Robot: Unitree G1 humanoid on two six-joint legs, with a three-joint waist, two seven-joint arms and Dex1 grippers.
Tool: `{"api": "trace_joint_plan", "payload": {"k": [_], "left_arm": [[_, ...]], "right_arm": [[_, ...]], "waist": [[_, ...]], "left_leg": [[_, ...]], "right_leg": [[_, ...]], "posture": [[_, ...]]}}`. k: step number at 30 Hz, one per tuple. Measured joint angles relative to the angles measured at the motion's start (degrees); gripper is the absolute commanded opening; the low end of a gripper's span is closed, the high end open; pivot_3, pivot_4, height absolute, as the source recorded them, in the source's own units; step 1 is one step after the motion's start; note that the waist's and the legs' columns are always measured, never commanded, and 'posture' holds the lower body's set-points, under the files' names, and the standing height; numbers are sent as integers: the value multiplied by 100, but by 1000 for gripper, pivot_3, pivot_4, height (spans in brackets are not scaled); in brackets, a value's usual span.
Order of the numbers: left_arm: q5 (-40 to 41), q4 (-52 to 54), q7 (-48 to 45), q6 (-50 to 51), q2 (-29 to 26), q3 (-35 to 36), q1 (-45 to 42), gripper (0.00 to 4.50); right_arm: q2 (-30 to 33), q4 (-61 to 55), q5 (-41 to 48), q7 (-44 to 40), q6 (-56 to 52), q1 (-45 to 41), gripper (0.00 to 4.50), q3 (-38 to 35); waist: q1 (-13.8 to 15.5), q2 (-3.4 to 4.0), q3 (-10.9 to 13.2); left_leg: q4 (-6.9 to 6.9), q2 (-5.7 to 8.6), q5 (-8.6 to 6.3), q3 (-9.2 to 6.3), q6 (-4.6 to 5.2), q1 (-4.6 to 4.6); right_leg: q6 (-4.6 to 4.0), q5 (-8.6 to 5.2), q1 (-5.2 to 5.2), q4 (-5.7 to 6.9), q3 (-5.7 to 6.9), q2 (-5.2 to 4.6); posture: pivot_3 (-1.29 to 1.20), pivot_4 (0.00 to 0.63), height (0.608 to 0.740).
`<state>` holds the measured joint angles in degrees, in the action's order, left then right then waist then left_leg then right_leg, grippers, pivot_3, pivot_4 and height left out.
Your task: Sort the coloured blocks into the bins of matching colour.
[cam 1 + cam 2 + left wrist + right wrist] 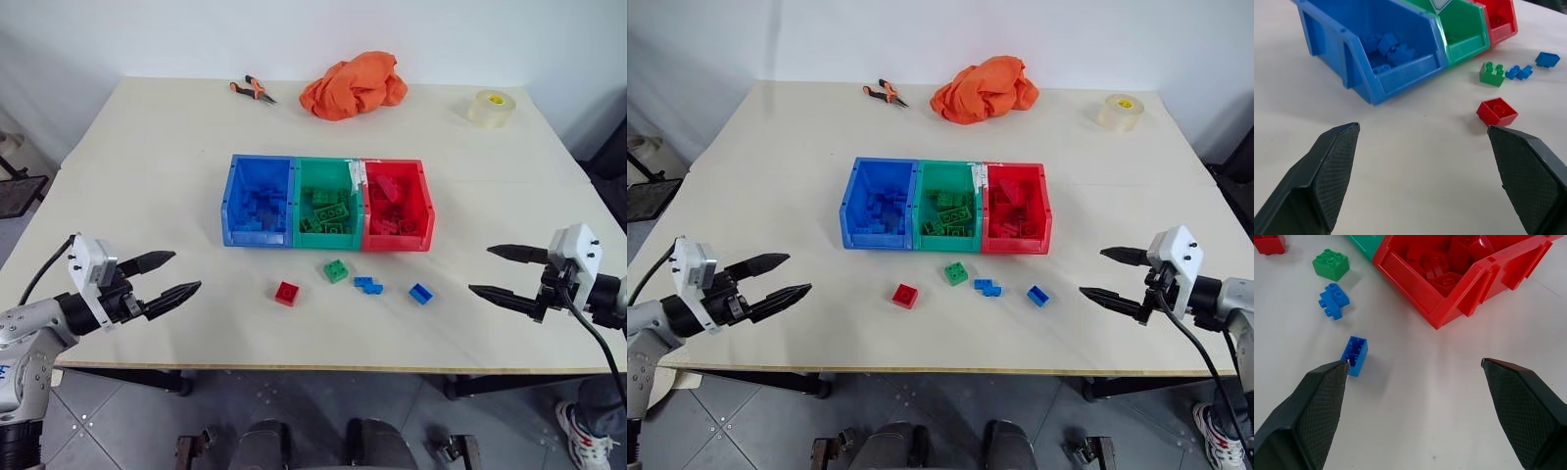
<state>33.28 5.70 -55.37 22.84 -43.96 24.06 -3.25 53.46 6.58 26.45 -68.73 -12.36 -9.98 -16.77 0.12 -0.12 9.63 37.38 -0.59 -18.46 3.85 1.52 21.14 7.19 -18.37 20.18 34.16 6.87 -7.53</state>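
Left eye view takes the three joined bins (327,244) as its landmark. Well to their left and nearer the table's front edge, the left gripper (163,277) hovers with fingers spread and empty, aimed inward, likely ready to reach. Just in front of the bins lie four loose blocks: a red block (286,293) before the blue bin (259,201), a green block (336,270) before the green bin (328,197), then a blue double block (369,285) and a blue block (420,293) before the red bin (396,205). Well right of the bins, the right gripper (498,271) mirrors the left, spread and empty.
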Motion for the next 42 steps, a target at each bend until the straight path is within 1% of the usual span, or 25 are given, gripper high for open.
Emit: {"api": "trace_joint_plan", "payload": {"k": [6, 9, 16, 21, 23, 27, 29, 31, 36, 39, 42], "left_arm": [[-23, -6, -14, 38, 0, -142, -380, 4451], [-43, 21, -85, 62, -1, -371, -416, 4451], [-161, 76, -544, 72, -11, -1094, -445, 4451], [-237, -117, -950, -15, -4, -1525, -896, 4451], [-294, -283, -1088, -92, 4, -1635, -1043, 4451], [-332, -464, -1231, -253, 52, -1748, -1157, 4451], [-332, -476, -1294, -359, 54, -1738, -1141, 4451], [-332, -522, -1339, -488, 50, -1704, -1061, 4451], [-345, -687, -1373, -1011, 99, -1452, -829, 4451], [-370, -728, -1356, -1208, 104, -1347, -734, 4451], [-472, -817, -1282, -1427, 148, -1319, -679, 4451]], "right_arm": [[-47, -95, 1, 158, -5, -1, 4500, 0], [-50, -216, 7, 218, -14, 97, 4500, -16], [57, -391, 12, 189, -136, 789, 4500, -527], [281, -560, -33, 157, -213, 1365, 4500, -1085], [306, -709, -70, 190, -233, 1504, 4500, -1187], [307, -960, -66, 238, -479, 1547, 4500, -1169], [307, -1188, -54, 334, -706, 1483, 4500, -1018], [267, -1518, -43, 496, -987, 1291, 4500, -698], [-143, -1922, -118, 1132, -1556, 634, 4500, 267], [-343, -1807, -293, 1296, -1593, 302, 4500, 723], [-580, -1398, -562, 1438, -1550, -25, 4500, 1178]], "waist": [[-2, 0, 0], [1, 0, 0], [67, 0, 0], [140, 0, -1], [134, 0, -1], [96, 2, -2], [90, 2, -2], [80, 2, -2], [98, 2, -2], [127, 2, -1], [123, 1, -2]], "left_leg": [[0, 1, 0, 1, 0, -1], [-1, 1, 0, 1, 0, 0], [0, 4, 0, 6, 0, 0], [2, 5, -1, 9, 1, -1], [1, 5, -1, 12, 2, -2], [0, -3, -1, 17, 1, -6], [1, -4, -1, 16, 1, -5], [3, -3, -1, 15, 1, -4], [7, 1, -1, 7, 2, 1], [12, 6, -2, 1, 4, 4], [13, 7, -3, -2, 5, 5]], "right_leg": [[0, 0, 0, 1, 3, 1], [0, 0, 0, 1, 3, 2], [0, 0, -1, -1, 3, 3], [1, 0, -3, -6, 18, 5], [1, 0, -3, -6, 31, 5], [1, 0, -1, -5, 32, 11], [0, 0, -1, -5, 32, 11], [0, 0, -1, -5, 32, 8], [0, 0, 0, -4, 36, 2], [1, 0, -1, -2, 41, -1], [1, 0, -2, 1, 48, 0]], "posture": [[0, 150, 740], [0, 150, 740], [0, 150, 740], [0, 150, 740], [0, 150, 740], [0, 150, 740], [0, 150, 740], [0, 150, 740], [0, 150, 740], [0, 150, 740], [0, 150, 740]]}}
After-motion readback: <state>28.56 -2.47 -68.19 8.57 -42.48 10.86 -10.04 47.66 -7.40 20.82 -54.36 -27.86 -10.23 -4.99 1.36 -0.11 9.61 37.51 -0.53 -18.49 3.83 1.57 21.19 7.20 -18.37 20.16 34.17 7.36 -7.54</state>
